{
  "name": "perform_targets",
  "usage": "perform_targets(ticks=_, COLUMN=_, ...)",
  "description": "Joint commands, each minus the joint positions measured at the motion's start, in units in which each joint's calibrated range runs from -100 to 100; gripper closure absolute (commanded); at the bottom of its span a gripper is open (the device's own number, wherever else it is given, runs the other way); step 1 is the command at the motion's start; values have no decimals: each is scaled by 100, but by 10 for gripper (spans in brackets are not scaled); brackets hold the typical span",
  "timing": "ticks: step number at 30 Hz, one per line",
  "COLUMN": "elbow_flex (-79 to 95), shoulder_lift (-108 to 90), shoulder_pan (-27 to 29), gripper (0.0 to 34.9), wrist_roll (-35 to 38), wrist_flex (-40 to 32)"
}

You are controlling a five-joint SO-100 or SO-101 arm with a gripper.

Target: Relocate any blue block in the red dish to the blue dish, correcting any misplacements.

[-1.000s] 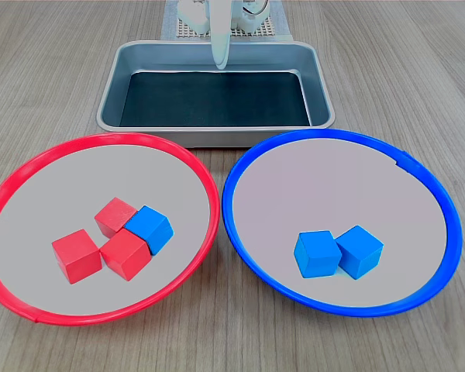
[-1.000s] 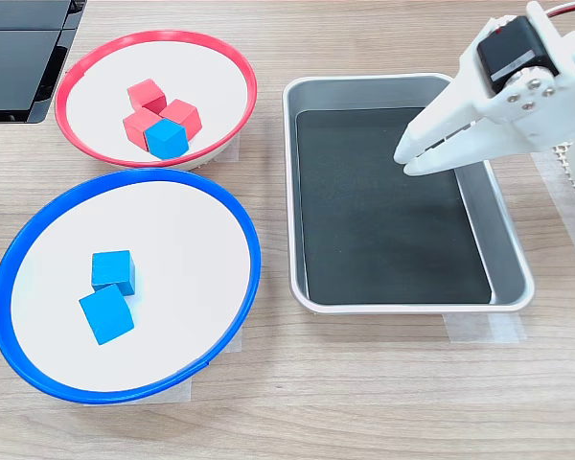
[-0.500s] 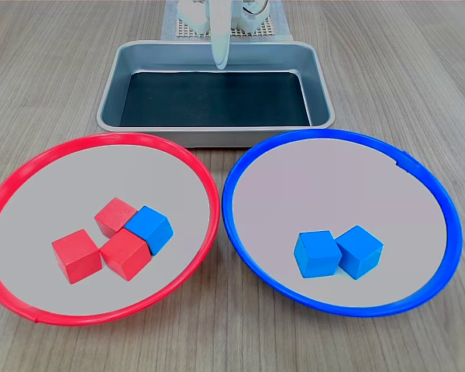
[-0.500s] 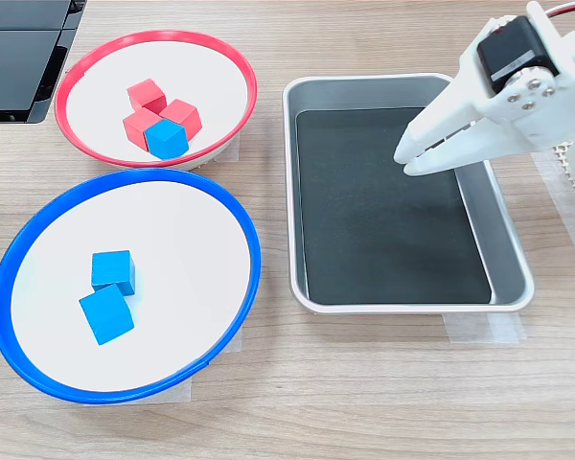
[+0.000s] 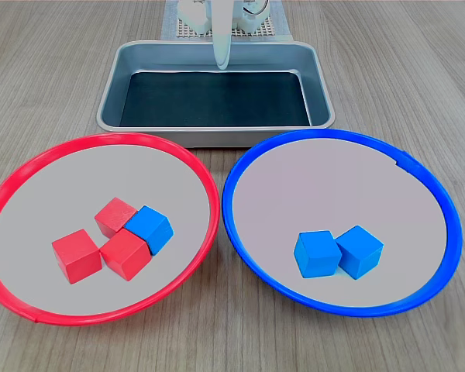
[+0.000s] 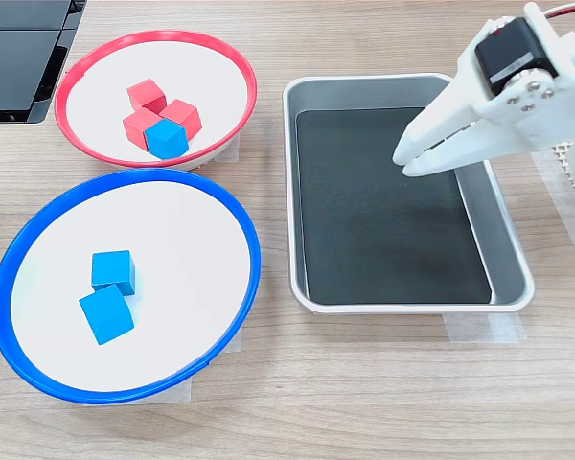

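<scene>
- Blue block (image 5: 150, 229) lies in the red dish (image 5: 187, 165), touching red cubes (image 5: 77, 255).
- End effector (image 6: 405, 161), closed and empty, hangs above the metal tray (image 6: 296, 182).

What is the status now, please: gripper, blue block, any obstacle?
Gripper shut, empty, above the metal tray. Blue block in red dish, touching red cubes. Path to blue dish clear.
</scene>
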Motion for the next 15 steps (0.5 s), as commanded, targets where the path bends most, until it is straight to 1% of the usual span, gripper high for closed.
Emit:
perform_targets(ticks=1, elbow_flex=-976, shoulder_lift=691, shoulder_pan=3, gripper=346, wrist_roll=49, wrist_flex=-182)
perform_targets(ticks=7, elbow_flex=-2678, shoulder_lift=2371, shoulder_pan=50, gripper=346, wrist_roll=225, wrist_flex=-356)
perform_targets(ticks=12, elbow_flex=-3989, shoulder_lift=3966, shoulder_pan=126, gripper=346, wrist_roll=698, wrist_flex=-826)
perform_targets(ticks=15, elbow_flex=-4981, shoulder_lift=5279, shoulder_pan=333, gripper=346, wrist_roll=1070, wrist_flex=-1255)
